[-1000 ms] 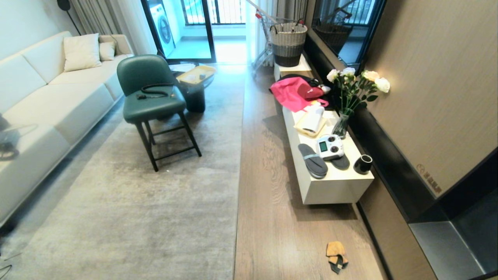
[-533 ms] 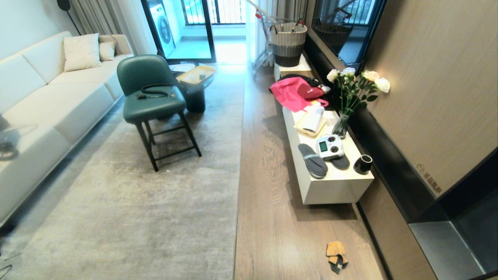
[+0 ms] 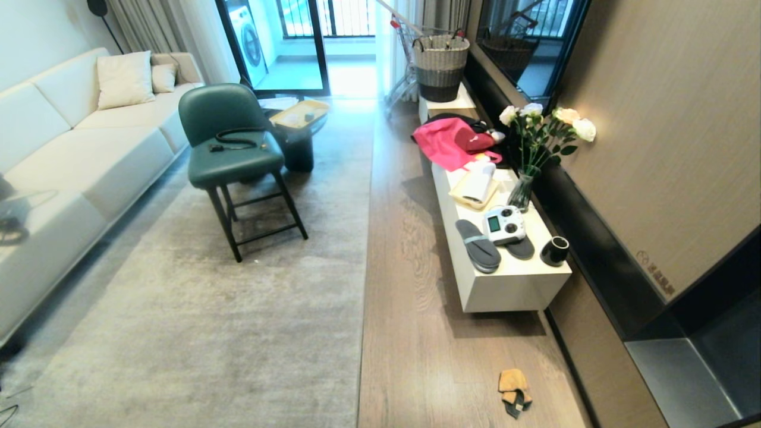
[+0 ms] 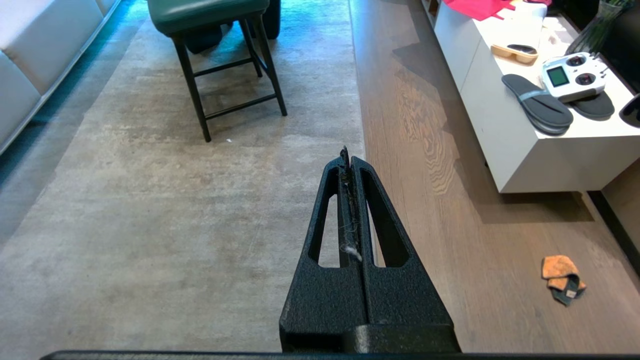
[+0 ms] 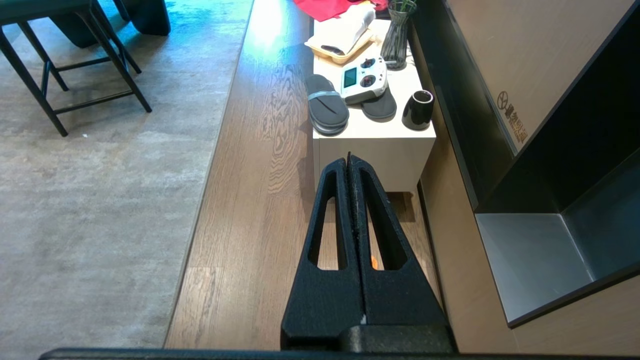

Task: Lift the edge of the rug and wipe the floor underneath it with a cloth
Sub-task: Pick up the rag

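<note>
1. The grey rug filled the left and centre of the head view. Its straight rug edge [image 3: 364, 279] ran down the middle of the frame and lay flat on the floor [image 3: 416, 333], so nothing had been lifted yet, as I judged it.
2. The brown plank floor formed a bare strip between that border and the white table [image 3: 511, 285] at centre right, leaving me a lane to work along.
3. The table carried slippers, a remote and a vase, none of which I needed.
4. The cloth [image 3: 513, 385] sat crumpled on the planks in the lower right of the head view, well apart from the rug's border, likely left there for me to fetch first.
5. My left claw [image 4: 348, 159] hung with its fingers pressed together and nothing between them, aimed over the rug's border at mid-frame.
6. My right claw [image 5: 349, 161] was likewise closed and empty, pointing at the table's near end.
</note>
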